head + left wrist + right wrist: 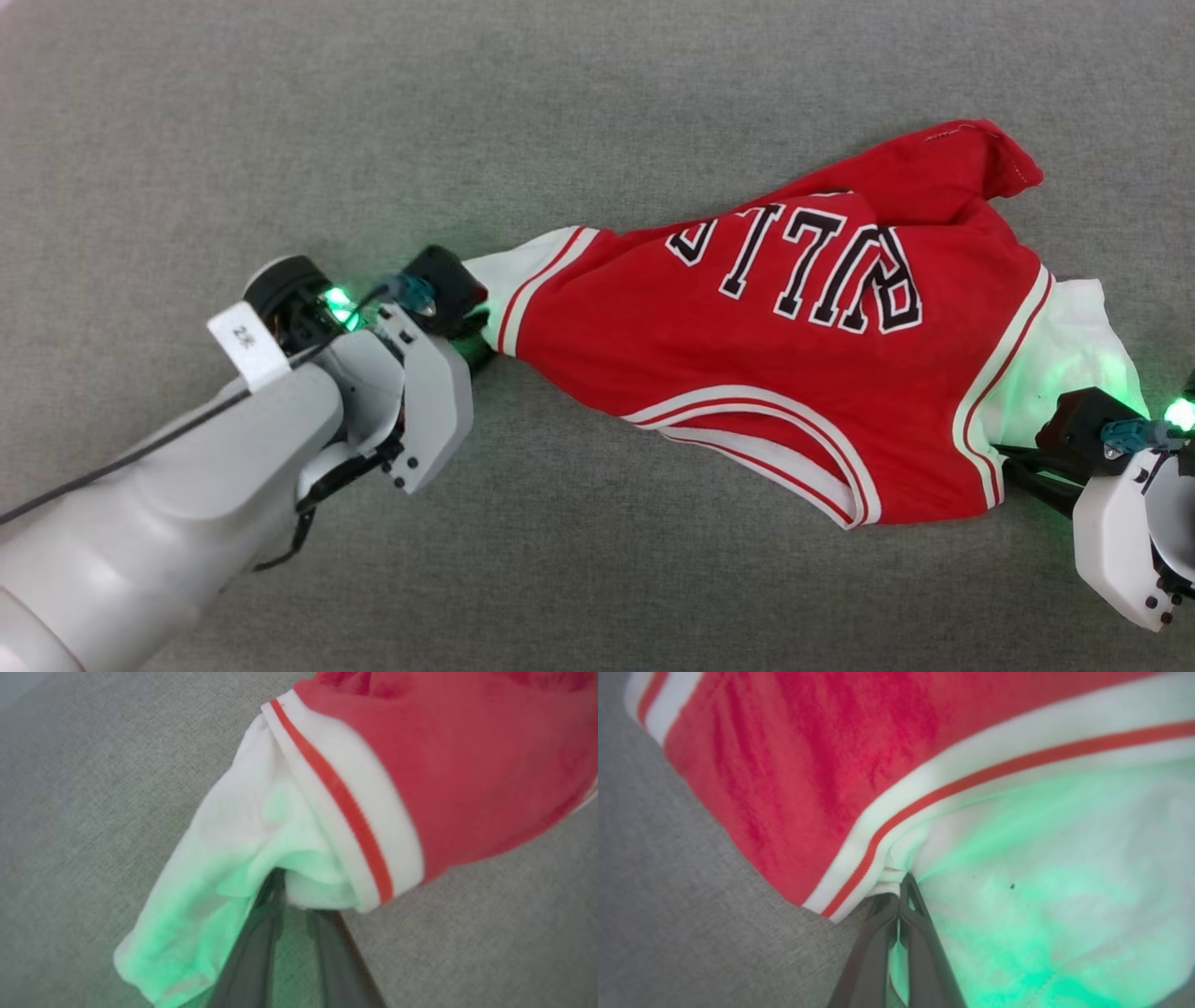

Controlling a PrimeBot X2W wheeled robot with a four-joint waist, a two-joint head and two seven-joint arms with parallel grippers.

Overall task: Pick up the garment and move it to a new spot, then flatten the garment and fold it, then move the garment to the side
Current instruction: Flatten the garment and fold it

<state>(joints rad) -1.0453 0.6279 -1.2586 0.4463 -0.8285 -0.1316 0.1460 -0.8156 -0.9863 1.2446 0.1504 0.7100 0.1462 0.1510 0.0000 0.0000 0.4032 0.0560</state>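
Observation:
The garment [794, 373], a red jersey with upside-down black "BULLS" lettering, lies stretched across the grey surface between both arms. Its white sleeve piece [243, 849] hangs over the tips of my left gripper [299, 891], whose two dark fingers [254, 947] stand apart with grey cloth showing between them. In the head view my left gripper [481, 343] sits at the jersey's left end. My right gripper [900, 884] is shut on the garment [831, 765] where the striped trim meets the white sleeve. In the head view it [1016, 467] is at the lower right corner of the jersey.
A grey fabric-covered surface [280, 112] spreads in every direction around the jersey, with wide room above and below it. My pale left forearm [168, 495] crosses the lower left of the head view.

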